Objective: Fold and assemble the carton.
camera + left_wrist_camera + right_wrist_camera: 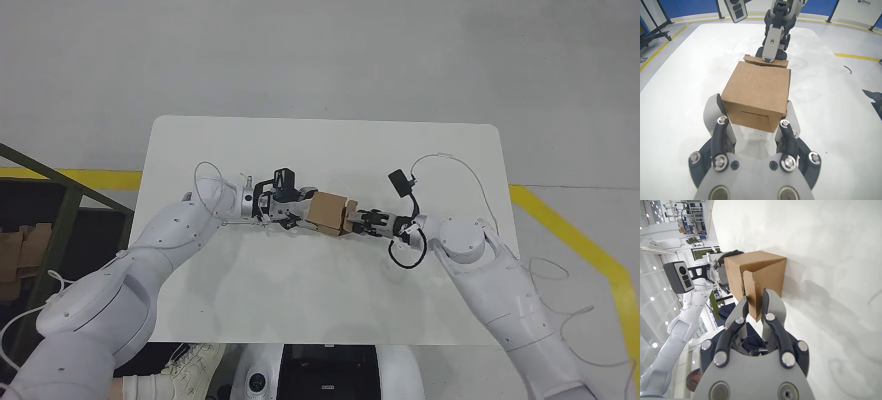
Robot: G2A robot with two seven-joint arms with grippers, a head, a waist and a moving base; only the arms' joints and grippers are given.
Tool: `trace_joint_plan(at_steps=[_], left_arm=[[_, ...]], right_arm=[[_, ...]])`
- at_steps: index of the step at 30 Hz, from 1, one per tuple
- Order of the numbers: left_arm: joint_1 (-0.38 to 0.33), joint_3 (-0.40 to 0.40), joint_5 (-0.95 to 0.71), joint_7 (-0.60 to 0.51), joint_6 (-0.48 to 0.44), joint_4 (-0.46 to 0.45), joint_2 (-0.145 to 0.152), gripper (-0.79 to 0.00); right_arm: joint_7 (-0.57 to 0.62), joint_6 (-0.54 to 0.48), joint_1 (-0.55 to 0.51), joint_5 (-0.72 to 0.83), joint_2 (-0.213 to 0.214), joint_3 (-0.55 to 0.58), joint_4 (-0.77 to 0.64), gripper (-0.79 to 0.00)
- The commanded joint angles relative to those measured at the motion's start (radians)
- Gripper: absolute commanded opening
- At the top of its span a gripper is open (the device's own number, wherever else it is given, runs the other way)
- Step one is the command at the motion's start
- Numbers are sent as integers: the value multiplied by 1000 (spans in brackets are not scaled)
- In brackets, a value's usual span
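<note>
Top view shows the carton (328, 212) at about the middle of the white table (300, 290), lying between the two arms. The left gripper (297, 212) is at its left end and the right gripper (356, 220) at its right end.

In the left wrist view, the carton (759, 85) lies on its side with its open left end facing the left gripper (754, 103). That gripper's fingers (790, 109) are spread wide, one against each outer side of the open end, clasping the brown box between them. At the far end in this view, the right gripper (769, 58) meets a curved flap (780, 64) that sticks out past the box's top edge.

In the right wrist view, the right gripper (755, 298) has its fingers (772, 302) drawn close together, pinching the flap (751, 285) edge-on at the carton's (768, 275) right end. The left gripper (722, 274) shows behind the box at its left end. The carton is held up above the table (829, 256).
</note>
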Motion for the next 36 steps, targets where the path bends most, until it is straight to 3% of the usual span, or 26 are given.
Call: trace_joint_plan(at_steps=[1, 10, 27, 36], left_arm=[[0, 0, 0, 0, 0, 0, 0, -277], [2, -2, 1, 1, 1, -5, 3, -274], [3, -4, 9, 1, 1, -20, 6, -274], [4, -8, 8, 0, 0, -16, 7, -271]], right_arm=[[-3, 8, 3, -9, -1, -4, -2, -659], [-16, 26, 20, -20, -7, -26, -2, -650], [-35, 39, 42, -39, -18, -55, -6, -705], [-41, 34, 35, -41, -17, -44, -6, -625]])
